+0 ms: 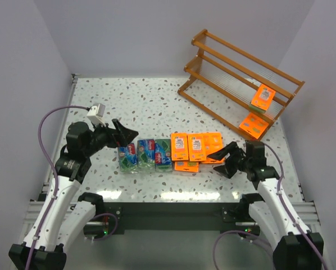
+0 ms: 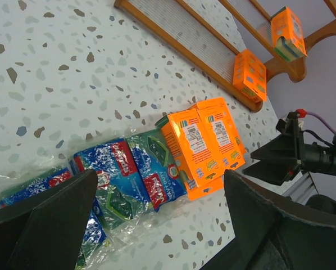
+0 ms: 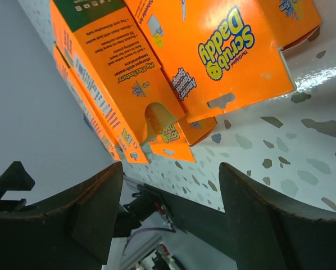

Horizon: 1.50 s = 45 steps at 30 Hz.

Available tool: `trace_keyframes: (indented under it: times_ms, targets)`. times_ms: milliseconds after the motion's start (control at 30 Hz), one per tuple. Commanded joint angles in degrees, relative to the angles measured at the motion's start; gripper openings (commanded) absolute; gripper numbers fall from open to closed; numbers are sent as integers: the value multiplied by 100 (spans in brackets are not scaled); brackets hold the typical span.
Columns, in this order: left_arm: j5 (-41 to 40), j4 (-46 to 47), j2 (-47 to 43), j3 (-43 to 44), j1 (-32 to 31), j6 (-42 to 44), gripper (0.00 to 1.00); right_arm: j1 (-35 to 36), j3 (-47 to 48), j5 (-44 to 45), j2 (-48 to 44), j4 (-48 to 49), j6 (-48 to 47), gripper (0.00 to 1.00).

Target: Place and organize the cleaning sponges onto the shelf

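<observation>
1. The left pincer [image 1: 128, 138], spread and empty, hangs just beside the left end of three green-and-blue sponge packs [image 1: 145, 155] lying in a row on the tabletop [image 1: 128, 107].
2. Orange Scrub Daddy boxes [image 1: 195, 148] lie clustered right of them.
3. The right pincer [image 1: 214, 163], spread and empty, sits at that cluster's right edge.
4. The wooden shelf [image 1: 235, 67], far right, carries two shelved orange boxes [image 1: 263, 97].

two orange sponges [image 1: 263, 97] on the shelf [image 1: 230, 70] — others [image 1: 188, 147] lie on table [image 1: 145, 101].

Orange pack [image 3: 224, 50]: brand "Scrub Daddy" is printed in blue and yellow on its face. Fine print beside the brand and on the white labels [image 2: 194, 135] is illegible.
</observation>
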Motion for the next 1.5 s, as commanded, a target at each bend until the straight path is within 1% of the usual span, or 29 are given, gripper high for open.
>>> trace_keyframes:
  times_ms: [0, 167, 267, 367, 400, 433, 467, 533, 567, 600, 667, 700, 833, 867, 1000, 1067, 1233, 1267, 1333, 1367, 1467]
  targets:
    - [56, 321, -72, -29, -20, -103, 100, 192, -8, -409, 573, 930, -18, 72]
    - [12, 295, -107, -29, -29, -112, 100, 570, 151, -269, 1092, 1529, 79, 70]
    - [-15, 303, -116, -29, -29, -121, 100, 667, 195, -181, 1251, 1890, 193, 66]
    - [-15, 338, -90, -65, -20, -139, 100, 737, 186, -41, 1470, 2136, 272, 54]
    - [-24, 356, -89, -91, -20, -156, 100, 763, 151, 3, 1567, 2311, 281, 49]
    - [-24, 391, -72, -108, -29, -174, 100, 764, 116, 56, 1759, 2434, 316, 46]
    - [2, 409, -63, -126, -20, -182, 100, 772, 90, 74, 1874, 2705, 351, 40]
    - [11, 444, -46, -135, -20, -200, 100, 772, 54, 91, 2155, 2900, 395, 31]
    - [11, 461, -28, -135, -29, -209, 100, 781, 63, 109, 2209, 2945, 404, 26]
    - [3, 470, -28, -126, -29, -209, 100, 773, 89, 109, 2253, 3015, 422, 16]
    - [-6, 470, -19, -109, -20, -209, 100, 772, 142, 152, 2218, 2972, 474, 3]
    - [-15, 470, -28, -91, -29, -200, 100, 772, 238, 179, 2157, 2919, 492, 0]
    - [-24, 461, -28, -65, -29, -191, 100, 764, 458, 293, 1613, 2752, 746, 0]
    - [-32, 461, -19, -65, -29, -200, 100, 755, 511, 328, 1359, 2761, 886, 0]
    - [-15, 523, 16, -73, -29, -209, 100, 667, 844, 627, 910, 2892, 1353, 0]
    - [-6, 540, 33, -65, -20, -226, 100, 518, 985, 785, 873, 2971, 1511, 0]
    - [38, 567, 51, -65, -20, -200, 100, 0, 1372, 1049, 1276, 3463, 1827, 0]
    - [38, 558, 42, -56, -20, -191, 100, -44, 1425, 1258, 1373, 3525, 1837, 0]
    - [64, 541, 51, -47, -29, -165, 100, -176, 1601, 1392, 1601, 3726, 1907, 0]
    - [64, 506, 42, -21, -20, -139, 100, -177, 1645, 1558, 1838, 3954, 1959, 0]
    - [55, 435, 51, 32, -20, -68, 100, -186, 1996, 1699, 2435, 4384, 2030, 0]
